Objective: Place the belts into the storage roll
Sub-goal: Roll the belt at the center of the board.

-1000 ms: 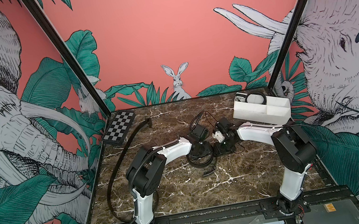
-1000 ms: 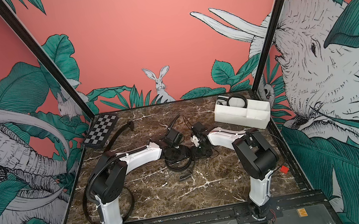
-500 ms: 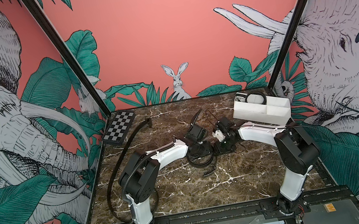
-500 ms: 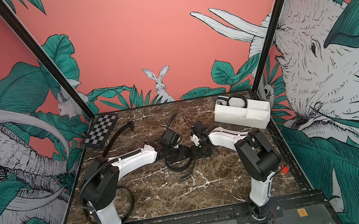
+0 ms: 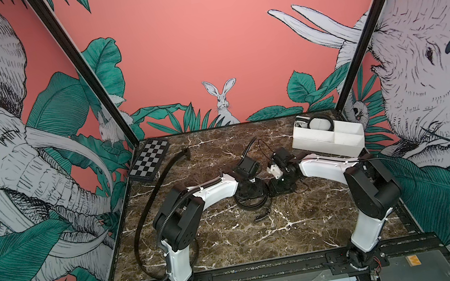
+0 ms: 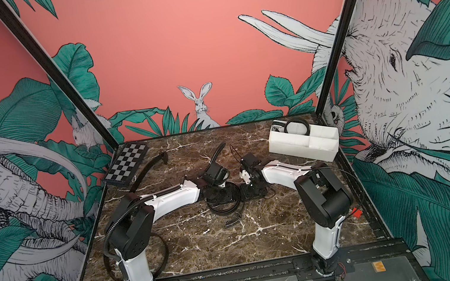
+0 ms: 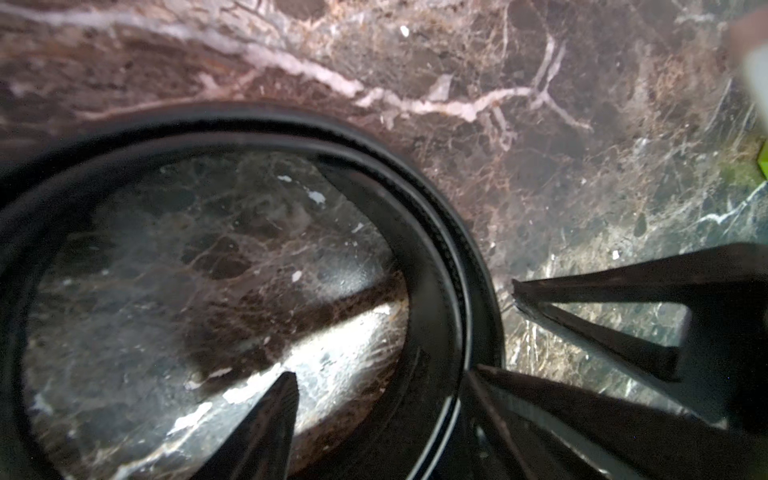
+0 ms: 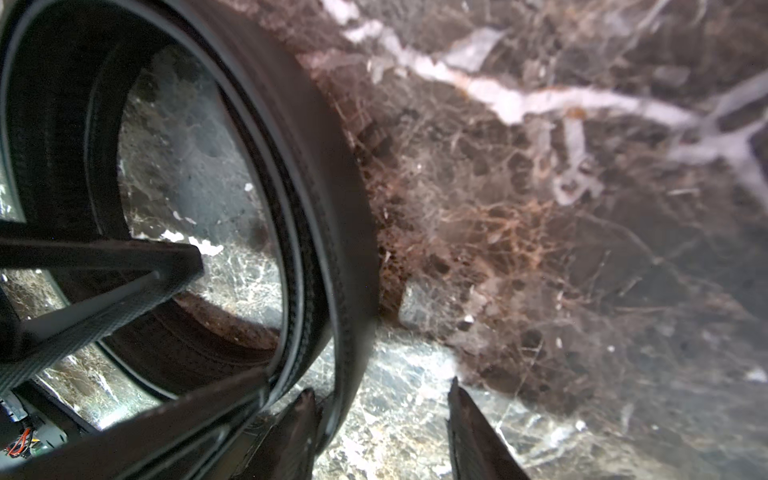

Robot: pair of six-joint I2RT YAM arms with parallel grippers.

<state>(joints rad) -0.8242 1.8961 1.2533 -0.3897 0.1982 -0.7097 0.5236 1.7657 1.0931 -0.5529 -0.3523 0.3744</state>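
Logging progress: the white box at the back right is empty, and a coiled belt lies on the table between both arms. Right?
No: the white box is not empty; a coiled belt already sits in its end compartment, as both top views show. The rest holds.

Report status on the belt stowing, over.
Left tool open, right tool open, both astride the wall of the coiled belt. Belt down on the table. Second belt already in the storage box. Nothing seen blocking.

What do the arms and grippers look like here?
The left arm and right arm have white shells with bulky black joint housings. A ribbed black hose trails from the left arm. The left gripper and right gripper have black, tapered fingers.
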